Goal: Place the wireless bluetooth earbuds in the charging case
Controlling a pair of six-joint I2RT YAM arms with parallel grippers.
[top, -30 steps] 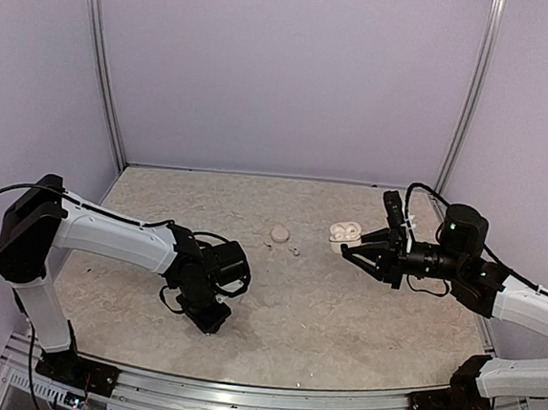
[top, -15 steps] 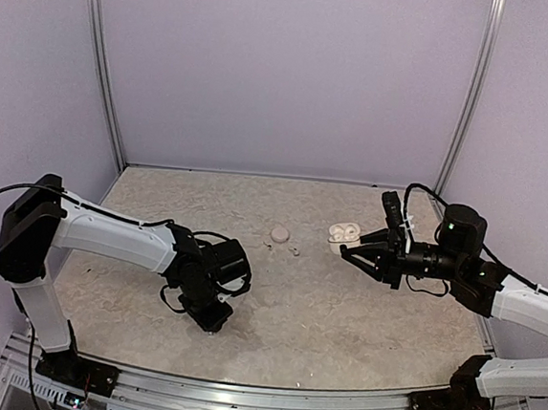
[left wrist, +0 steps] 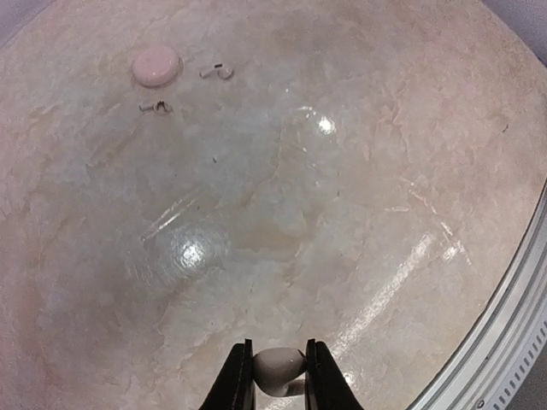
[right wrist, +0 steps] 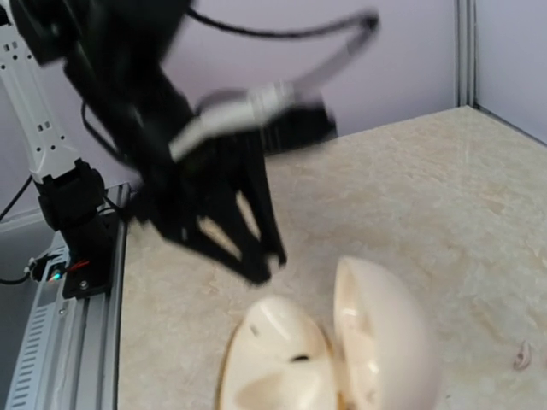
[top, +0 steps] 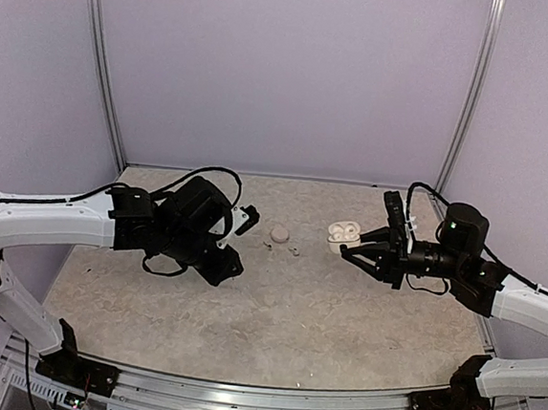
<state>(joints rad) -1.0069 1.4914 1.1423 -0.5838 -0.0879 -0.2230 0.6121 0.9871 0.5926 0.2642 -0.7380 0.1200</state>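
Observation:
My left gripper (top: 232, 267) hangs above the table's left middle, shut on a tiny white earbud (left wrist: 277, 366) that shows between its fingertips in the left wrist view. The white charging case (top: 345, 232) is held open above the table at the right; in the right wrist view (right wrist: 329, 350) its lid stands up beside the base. My right gripper (top: 349, 249) holds the case with its jaws mostly closed; its fingers do not show in its own wrist view. I cannot make out a second earbud.
A round flat whitish puck (top: 279, 233) lies at the table's centre, also in the left wrist view (left wrist: 156, 66). Two small thin curved bits (left wrist: 217, 72) (left wrist: 155, 107) lie beside it. The metal front rail (left wrist: 504, 342) runs along the near edge.
My left arm has lifted off the table near the front and swung up and back, carrying the earbud. The right arm and the case have barely moved.

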